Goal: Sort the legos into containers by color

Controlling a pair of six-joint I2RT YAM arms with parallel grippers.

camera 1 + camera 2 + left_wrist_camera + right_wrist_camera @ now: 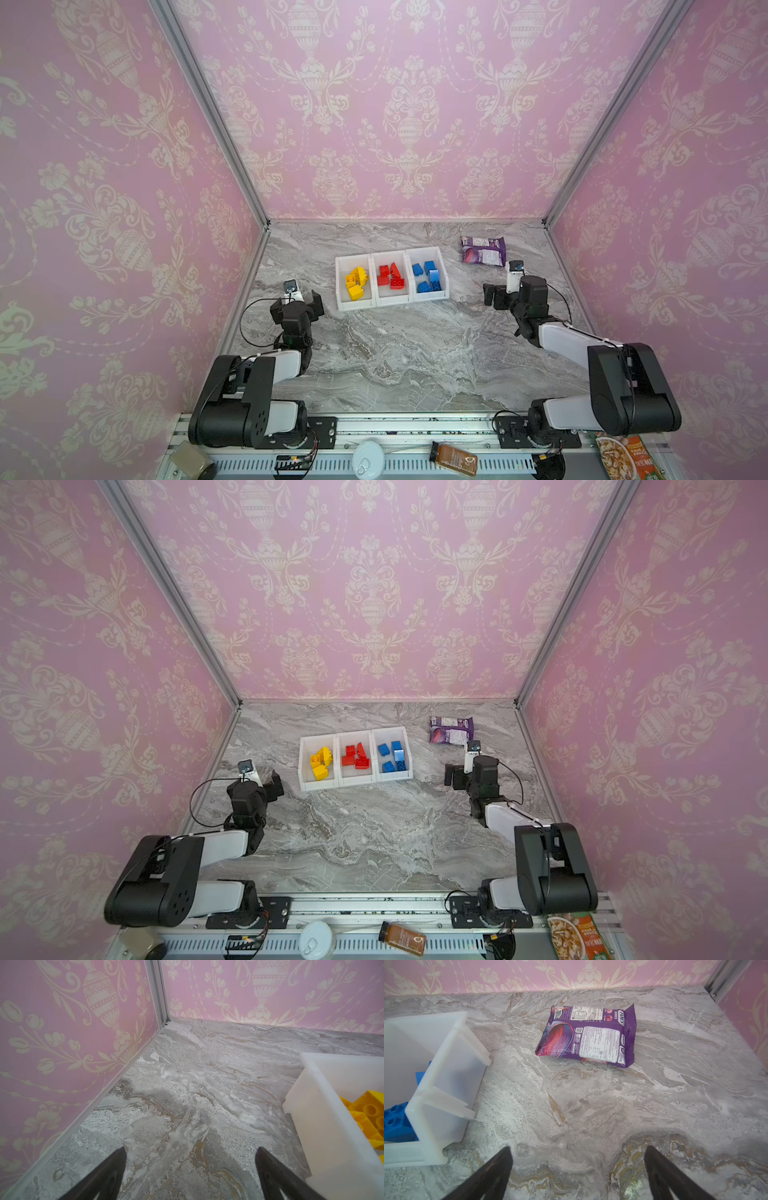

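Three joined white containers (392,300) (357,781) stand in a row at the table's middle back. In both top views yellow legos (356,282) (321,762) lie in the left bin, red legos (390,276) (356,756) in the middle one and blue legos (428,274) (392,756) in the right one. My left gripper (296,306) (254,787) (191,1148) hangs open and empty over bare marble left of the bins, whose wall (324,1126) and yellow bricks (369,1107) show beside it. To the right of the bins my right gripper (513,293) (471,775) (578,1147) is open and empty too, beside the bin wall (446,1088) and blue bricks (394,1124).
A purple snack packet (483,250) (451,730) (587,1036) lies flat at the back right, beyond the right gripper. Pink walls close the table on three sides. On the front rail lie a brown bottle (455,459), a white can (368,457) and an orange food packet (623,457).
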